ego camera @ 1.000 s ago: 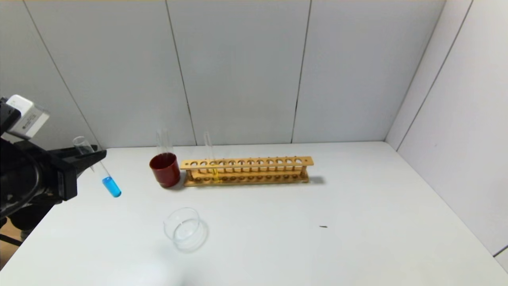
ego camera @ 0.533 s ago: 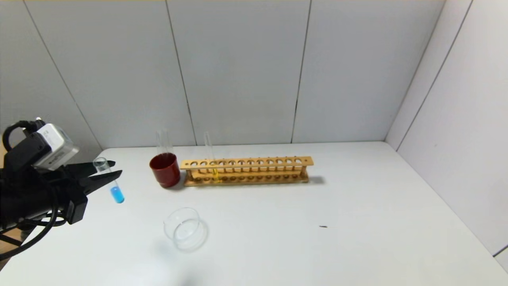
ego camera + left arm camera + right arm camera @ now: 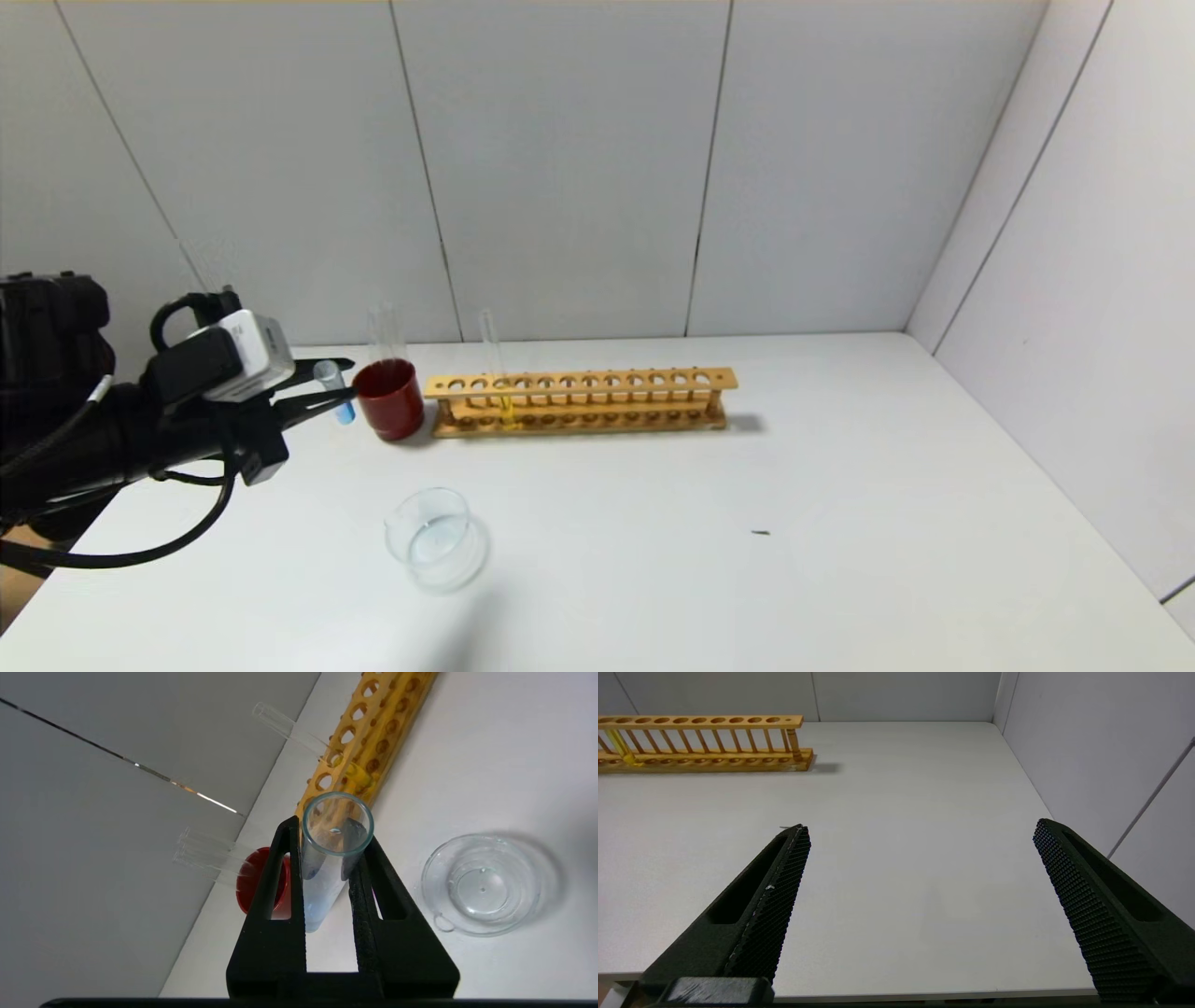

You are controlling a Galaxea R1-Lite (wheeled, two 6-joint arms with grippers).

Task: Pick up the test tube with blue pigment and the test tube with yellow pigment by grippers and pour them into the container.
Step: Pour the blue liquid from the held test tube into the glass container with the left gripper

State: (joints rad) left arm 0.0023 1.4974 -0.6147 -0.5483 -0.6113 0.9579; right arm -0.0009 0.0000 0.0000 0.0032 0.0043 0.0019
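Observation:
My left gripper (image 3: 341,385) is shut on the test tube with blue pigment (image 3: 336,393), held above the table just left of the red cup (image 3: 388,399). In the left wrist view the gripper (image 3: 327,830) clamps the tube (image 3: 322,882) near its open mouth, and its blue end points down. The test tube with yellow pigment (image 3: 496,373) stands upright in the wooden rack (image 3: 597,399); it also shows in the left wrist view (image 3: 327,753). The clear glass container (image 3: 436,539) sits on the table nearer me, also seen in the left wrist view (image 3: 483,884). My right gripper (image 3: 920,830) is open and empty over the table's right front.
The red cup holds clear empty tubes (image 3: 384,331) and stands against the rack's left end. Grey wall panels close the back and right side. A small dark speck (image 3: 761,533) lies on the white table (image 3: 840,523).
My left gripper has carried the blue tube up and to the right, from the table's left edge to beside the red cup, and the tube now looks much shorter from above.

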